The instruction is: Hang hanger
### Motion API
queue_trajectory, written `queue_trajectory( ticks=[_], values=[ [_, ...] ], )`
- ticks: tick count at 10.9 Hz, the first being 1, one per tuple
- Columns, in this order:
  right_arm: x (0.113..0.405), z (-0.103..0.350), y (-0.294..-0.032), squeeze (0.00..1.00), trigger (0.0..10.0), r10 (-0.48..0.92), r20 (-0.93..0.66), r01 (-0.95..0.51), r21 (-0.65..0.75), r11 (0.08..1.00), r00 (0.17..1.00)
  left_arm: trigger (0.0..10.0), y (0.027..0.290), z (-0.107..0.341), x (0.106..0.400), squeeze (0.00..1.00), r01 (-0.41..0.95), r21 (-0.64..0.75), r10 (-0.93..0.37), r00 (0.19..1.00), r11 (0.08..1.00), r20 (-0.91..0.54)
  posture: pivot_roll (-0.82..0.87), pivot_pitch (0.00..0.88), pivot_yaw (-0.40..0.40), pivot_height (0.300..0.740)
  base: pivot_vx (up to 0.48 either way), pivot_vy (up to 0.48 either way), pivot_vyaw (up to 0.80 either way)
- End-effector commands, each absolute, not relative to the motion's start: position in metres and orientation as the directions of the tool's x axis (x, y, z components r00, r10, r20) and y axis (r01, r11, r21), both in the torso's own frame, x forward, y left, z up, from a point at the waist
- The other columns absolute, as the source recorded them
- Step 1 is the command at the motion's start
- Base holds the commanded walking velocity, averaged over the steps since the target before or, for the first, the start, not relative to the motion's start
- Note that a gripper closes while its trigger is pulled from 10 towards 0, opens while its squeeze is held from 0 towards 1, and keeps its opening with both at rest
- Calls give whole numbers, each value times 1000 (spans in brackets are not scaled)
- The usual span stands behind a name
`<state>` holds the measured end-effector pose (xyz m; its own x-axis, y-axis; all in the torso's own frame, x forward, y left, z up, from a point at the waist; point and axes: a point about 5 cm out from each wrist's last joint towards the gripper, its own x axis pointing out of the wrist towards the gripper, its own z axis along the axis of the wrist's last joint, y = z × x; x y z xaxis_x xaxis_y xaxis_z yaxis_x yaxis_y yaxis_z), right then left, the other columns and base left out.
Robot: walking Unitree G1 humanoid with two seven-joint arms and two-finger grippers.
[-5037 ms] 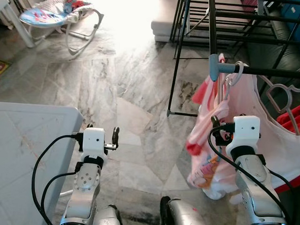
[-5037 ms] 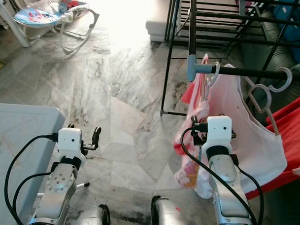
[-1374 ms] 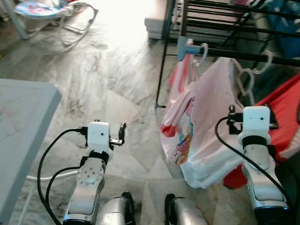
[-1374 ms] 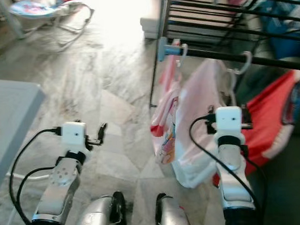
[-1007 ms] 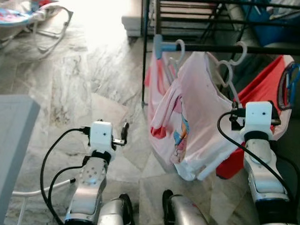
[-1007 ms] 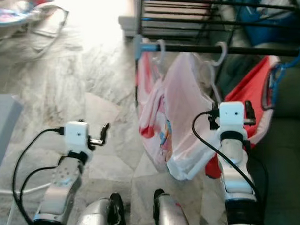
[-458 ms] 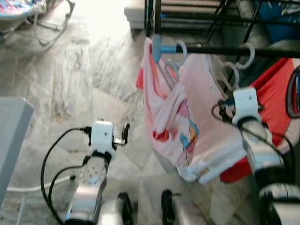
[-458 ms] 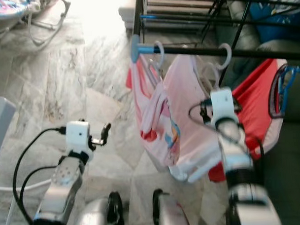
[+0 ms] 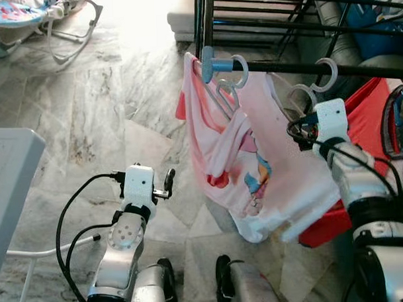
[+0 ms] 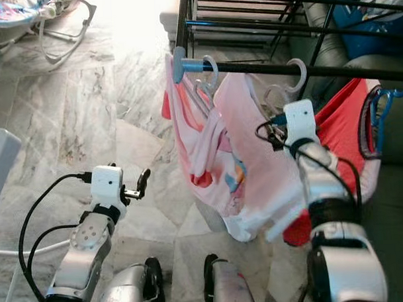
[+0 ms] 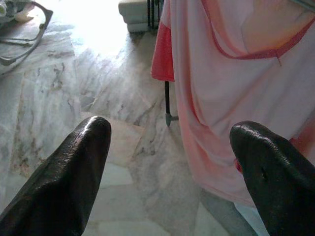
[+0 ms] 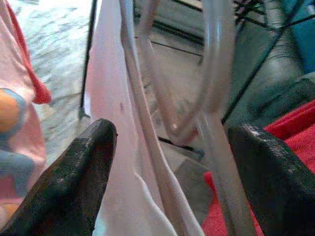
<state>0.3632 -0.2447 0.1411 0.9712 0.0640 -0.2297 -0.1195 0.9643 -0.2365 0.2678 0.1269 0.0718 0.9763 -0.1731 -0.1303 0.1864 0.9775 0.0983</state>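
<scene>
1. Right now the hanger sits with its white hook over the black rail, the pale pink shirt draped from it – looks hung already.
2. Right gripper is raised at the hanger's neck, just under the hook; fingers apart, the clear plastic neck running between them, not clamped as far as the wrist view shows.
3. Left gripper is held low over the marble floor, fingers wide apart, nothing between them, idle.
4. Second hanger with another pink garment hangs beside it near the blue rail cap; red cloth behind.
5. Handling guess: hanger is light, thin and stiff plastic, probably smooth and a bit slippery; shirt is soft and limp and adds little weight but will swing.
6. Best hold is the neck just below the hook or the shoulder bar close to it – not the fabric, which would slide and drag the hook off.
7. Risk: pulling away with a finger snagged in the cloth could tip the hook off the rail.
</scene>
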Motion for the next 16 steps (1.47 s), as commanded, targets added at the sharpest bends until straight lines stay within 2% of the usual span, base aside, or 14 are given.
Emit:
queue_trajectory(
  ticks=[1, 4, 8, 9, 11, 16],
  values=[
    [365, 152, -256, 0, 10000, 101, -242, -160, -235, 959, 965, 10000, 125, 64, 265, 0, 208, 109, -187, 967, 972, -173, -17, 221, -41, 740, 0, 0, 0],
    [365, 165, -269, 0, 10000, 228, -361, -321, -223, 920, 904, 10000, 121, 62, 264, 0, 220, 105, -198, 962, 970, -187, -24, 219, -52, 740, 0, 0, 0],
    [356, 152, -280, 0, 10000, 259, -460, -389, -213, 897, 849, 10000, 119, 59, 263, 0, 230, 108, -205, 958, 967, -201, -27, 221, -57, 740, 0, 0, 0],
    [357, 153, -282, 0, 9333, 236, -440, -362, -229, 904, 866, 10000, 119, 58, 263, 0, 235, 108, -210, 956, 966, -203, -26, 224, -55, 740, 0, 0, 0],
    [358, 157, -280, 0, 0, 242, -423, -364, -233, 902, 873, 10000, 117, 56, 261, 0, 254, 112, -226, 950, 961, -216, -29, 225, -53, 740, 0, 0, 0],
    [357, 168, -288, 0, 0, 235, -414, -359, -252, 899, 880, 10000, 113, 53, 259, 0, 301, 134, -265, 935, 944, -234, -33, 224, -54, 740, 0, 0, 0]
  ],
)
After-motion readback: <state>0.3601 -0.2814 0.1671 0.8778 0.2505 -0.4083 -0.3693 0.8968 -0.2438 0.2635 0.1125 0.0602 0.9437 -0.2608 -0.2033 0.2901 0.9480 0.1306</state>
